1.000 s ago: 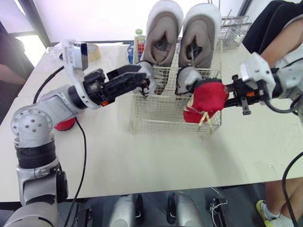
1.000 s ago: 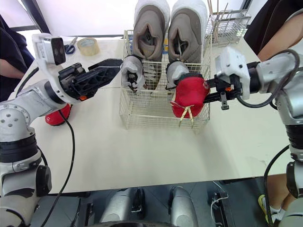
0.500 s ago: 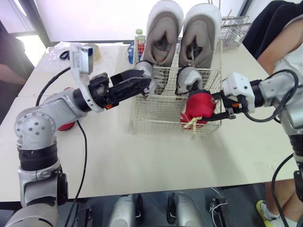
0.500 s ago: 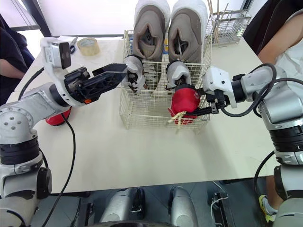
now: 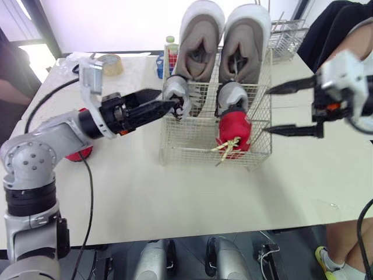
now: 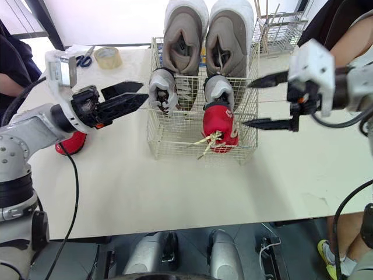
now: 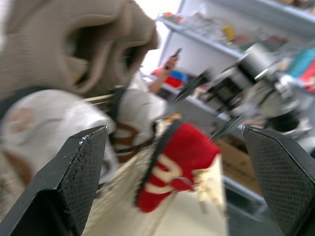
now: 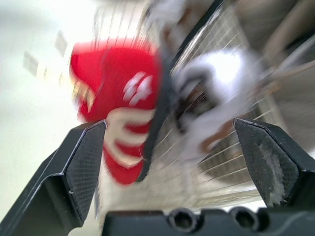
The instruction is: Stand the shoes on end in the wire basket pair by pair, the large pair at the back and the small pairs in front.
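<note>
Pale tabletop [image 6: 175,186]; red shoe [image 6: 218,125] is stood in basket [image 6: 175,146] front. Both right gripper [image 6: 247,105] and left gripper [image 6: 144,93] are spread, empty. Its mate, the second red shoe [image 6: 69,143], is best gripped at the heel.

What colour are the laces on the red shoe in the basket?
Tan laces on the red shoe; clearest in the right eye view.

Silver-grey jointed arms [image 5: 35,154], black cables [image 6: 74,188], textured black pincer fingers [image 7: 74,172]
</note>
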{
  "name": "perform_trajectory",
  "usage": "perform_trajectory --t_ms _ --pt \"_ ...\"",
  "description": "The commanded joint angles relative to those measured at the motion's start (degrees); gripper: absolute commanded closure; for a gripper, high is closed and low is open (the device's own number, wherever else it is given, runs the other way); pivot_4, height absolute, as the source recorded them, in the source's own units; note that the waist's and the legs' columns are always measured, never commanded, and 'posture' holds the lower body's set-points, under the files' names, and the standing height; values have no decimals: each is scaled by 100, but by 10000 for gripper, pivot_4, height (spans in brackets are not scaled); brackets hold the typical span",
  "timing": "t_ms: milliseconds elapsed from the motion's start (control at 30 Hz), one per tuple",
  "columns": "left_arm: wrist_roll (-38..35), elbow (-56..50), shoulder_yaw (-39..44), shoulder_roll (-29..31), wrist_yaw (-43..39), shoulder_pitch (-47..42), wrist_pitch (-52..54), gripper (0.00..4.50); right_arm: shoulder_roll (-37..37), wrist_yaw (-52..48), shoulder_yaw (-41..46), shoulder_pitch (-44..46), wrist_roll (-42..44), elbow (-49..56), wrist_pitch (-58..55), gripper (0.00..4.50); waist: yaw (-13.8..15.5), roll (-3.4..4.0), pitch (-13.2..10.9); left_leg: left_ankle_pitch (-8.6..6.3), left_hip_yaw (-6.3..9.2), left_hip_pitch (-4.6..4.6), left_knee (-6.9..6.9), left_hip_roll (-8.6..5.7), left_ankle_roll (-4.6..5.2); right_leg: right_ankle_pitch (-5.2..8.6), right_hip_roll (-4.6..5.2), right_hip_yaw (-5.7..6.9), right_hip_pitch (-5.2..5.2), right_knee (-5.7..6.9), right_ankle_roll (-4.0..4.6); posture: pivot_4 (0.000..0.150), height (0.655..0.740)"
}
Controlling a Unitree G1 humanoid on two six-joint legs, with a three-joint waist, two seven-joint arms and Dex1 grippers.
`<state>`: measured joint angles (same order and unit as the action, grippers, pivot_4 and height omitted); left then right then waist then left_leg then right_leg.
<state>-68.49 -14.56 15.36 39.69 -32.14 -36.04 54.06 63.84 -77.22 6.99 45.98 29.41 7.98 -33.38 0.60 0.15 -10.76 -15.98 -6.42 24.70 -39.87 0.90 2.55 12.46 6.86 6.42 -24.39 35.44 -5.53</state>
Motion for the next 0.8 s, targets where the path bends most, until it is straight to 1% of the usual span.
perform_trajectory --t_ms 33,67,200,300,433,533,633,800 --pt "942 347 284 438 318 -60 -460 0 -263 305 499 532 1081 542 -653 546 -15 0 0 0 2 0 1 1 -1 0 0 0 -1 0 0 1500 7400" --pt "1266 568 269 562 434 -107 -584 0 -430 412 509 676 1388 688 -834 546 -33 3 1 -1 1 0 2 2 -1 0 -1 0 -2 0 1 1500 7400" --pt "2176 1495 208 977 651 -399 -853 0 -1122 817 394 1004 2292 1147 -1266 546 -35 1 1 2 0 -1 17 3 -5 -3 1 1 -10 1 5 1500 7400" --pt "2879 2250 92 1279 846 -658 -906 0 -1550 969 177 1005 2563 1384 -1334 546 -6 -2 0 1 0 3 19 1 -4 -4 2 4 -13 0 5 1500 7400" --pt "3456 3015 -22 1691 718 -832 -736 0 -1784 935 -75 892 2423 1441 -1135 546 13 -4 1 -2 -7 5 20 -4 2 -4 5 4 -14 -3 3 1500 7400" --pt "3616 3460 -93 1880 371 -922 -536 0 -1867 911 -199 842 2363 1469 -1021 546 9 -7 -1 -3 -11 11 20 -4 4 -4 4 6 -16 -8 3 1500 7400" --pt "3900 3988 -206 1970 142 -1028 -538 0 -1925 924 -278 789 2315 1488 -932 546 7 -10 -1 -3 -11 12 20 -3 3 -5 3 7 -17 -7 2 1500 7400" --pt "4381 4869 -491 1879 -178 -1347 -694 0 -1953 994 -351 666 2231 1557 -834 546 2 -13 -1 -2 -15 12 20 -2 3 -4 2 7 -19 -1 1 1500 7400"
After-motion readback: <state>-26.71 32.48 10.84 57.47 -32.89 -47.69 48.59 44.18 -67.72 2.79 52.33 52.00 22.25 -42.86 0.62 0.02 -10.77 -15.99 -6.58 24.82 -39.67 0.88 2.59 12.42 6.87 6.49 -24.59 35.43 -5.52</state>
